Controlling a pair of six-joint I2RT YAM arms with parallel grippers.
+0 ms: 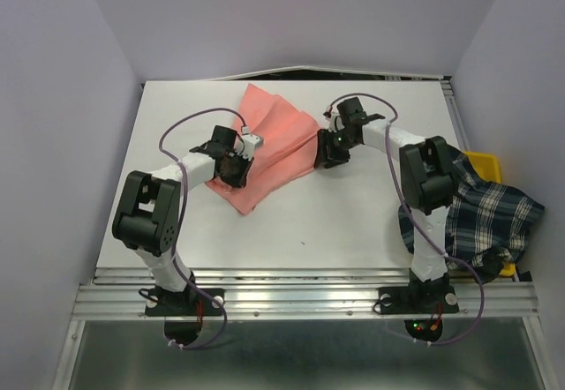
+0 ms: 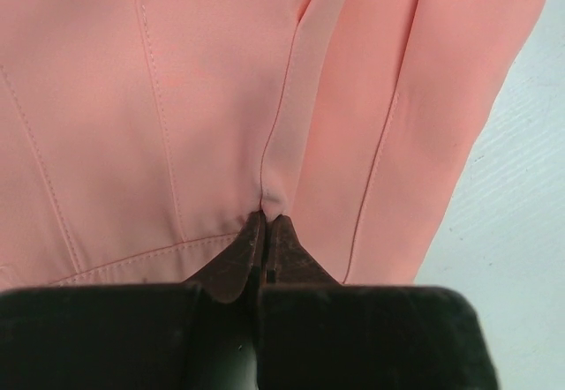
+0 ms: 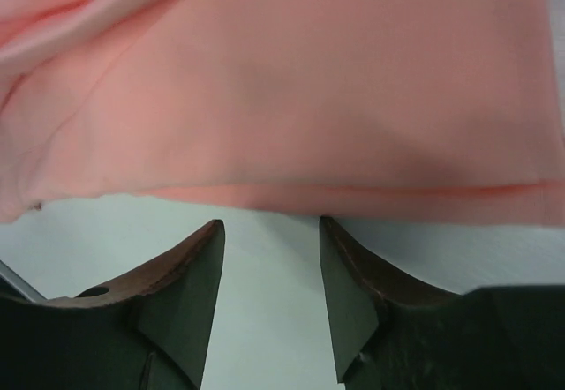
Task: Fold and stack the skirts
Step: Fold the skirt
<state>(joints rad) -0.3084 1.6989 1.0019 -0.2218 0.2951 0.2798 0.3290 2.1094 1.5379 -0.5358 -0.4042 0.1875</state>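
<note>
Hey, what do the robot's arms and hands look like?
The left arm and right arm match: chunky black joints joined by white links, on black bases bolted to a metal rail. A thin purple cable loops along each. Green and red lights glow at the right base. The left hand and right hand each have two dark brown, curved, tapering fingers on a black body.
</note>
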